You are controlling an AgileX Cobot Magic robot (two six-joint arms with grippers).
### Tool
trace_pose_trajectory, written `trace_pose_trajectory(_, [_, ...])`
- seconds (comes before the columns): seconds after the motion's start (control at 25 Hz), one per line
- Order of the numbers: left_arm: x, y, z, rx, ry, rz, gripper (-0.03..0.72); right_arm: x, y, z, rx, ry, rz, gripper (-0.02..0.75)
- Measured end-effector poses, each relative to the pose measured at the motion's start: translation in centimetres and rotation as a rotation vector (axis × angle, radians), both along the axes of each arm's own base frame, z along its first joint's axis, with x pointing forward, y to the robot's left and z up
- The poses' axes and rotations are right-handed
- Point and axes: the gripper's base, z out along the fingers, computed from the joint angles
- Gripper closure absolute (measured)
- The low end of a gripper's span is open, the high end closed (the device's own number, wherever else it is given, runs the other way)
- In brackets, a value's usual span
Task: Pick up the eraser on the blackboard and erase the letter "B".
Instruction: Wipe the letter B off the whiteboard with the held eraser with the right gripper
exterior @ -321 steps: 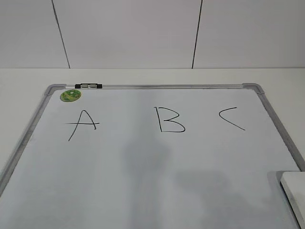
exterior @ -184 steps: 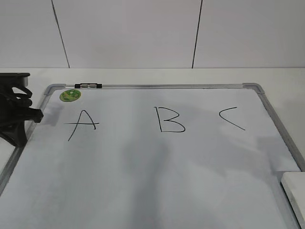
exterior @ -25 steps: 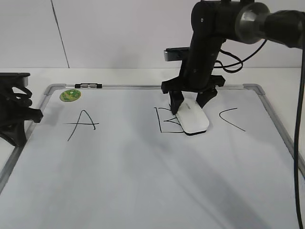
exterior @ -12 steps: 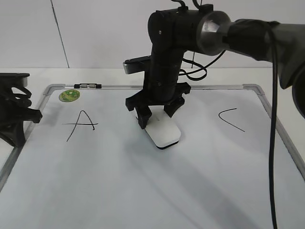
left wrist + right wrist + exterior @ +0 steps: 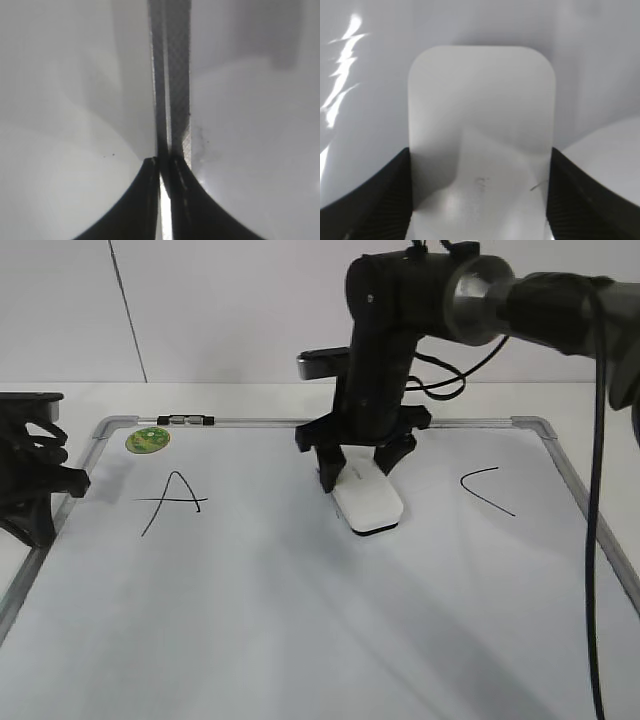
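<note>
while our right gripper (image 5: 358, 472) clamps the eraser (image 5: 367, 502) by its long sides, we press it flat on the blackboard (image 5: 300, 620) between the "a" (image 5: 170, 500) and the "c" (image 5: 487, 489). the eraser sits right under our fingers (image 5: 367, 200), its far end poking out toward the camera. no stroke of the "b" shows around it. our left gripper (image 5: 161, 165) is parked over the board's left frame (image 5: 172, 75), its fingertips pressed together on nothing.
</note>
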Motion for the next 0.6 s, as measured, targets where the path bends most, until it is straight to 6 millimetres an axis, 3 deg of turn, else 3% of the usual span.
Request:
trace_pose_trajectory(0.16, [0.0, 0.0, 0.0, 0.000, 0.000, 0.000, 0.660, 1.7, -3.6, 0.0, -0.004, -0.004, -0.094, 0.193])
trace_pose_trajectory(0.24, [0.0, 0.0, 0.0, 0.000, 0.002, 0.000, 0.660, 2.0, -4.3, 0.0, -0.004, -0.004, -0.112, 0.193])
trace_pose_trajectory(0.44, [0.0, 0.0, 0.0, 0.002, 0.001, -0.001, 0.657, 2.0, -4.3, 0.0, -0.006, -0.005, -0.113, 0.193])
trace_pose_trajectory(0.6, [0.0, 0.0, 0.0, 0.002, 0.004, -0.001, 0.657, 1.5, -3.1, 0.0, -0.019, -0.014, -0.082, 0.193])
